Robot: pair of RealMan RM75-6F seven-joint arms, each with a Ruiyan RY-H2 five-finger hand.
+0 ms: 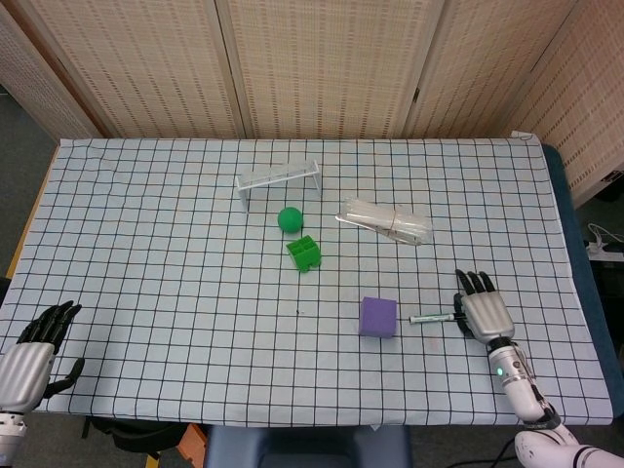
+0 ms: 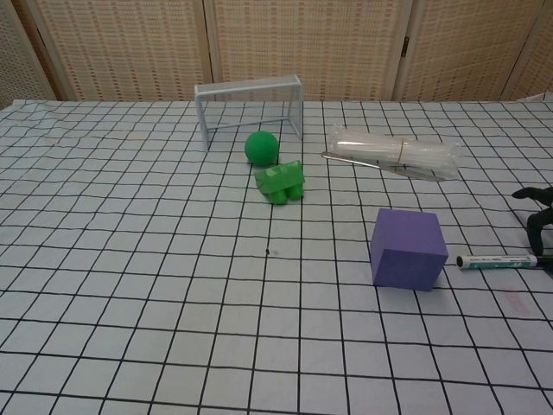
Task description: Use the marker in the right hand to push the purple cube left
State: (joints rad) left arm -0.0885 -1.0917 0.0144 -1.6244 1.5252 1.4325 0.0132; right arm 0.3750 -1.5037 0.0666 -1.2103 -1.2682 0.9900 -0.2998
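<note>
Even, bright overhead light fills both my views; the purple foam cube (image 2: 408, 249) casts only a faint shadow, everything sharp, with no glare.
</note>
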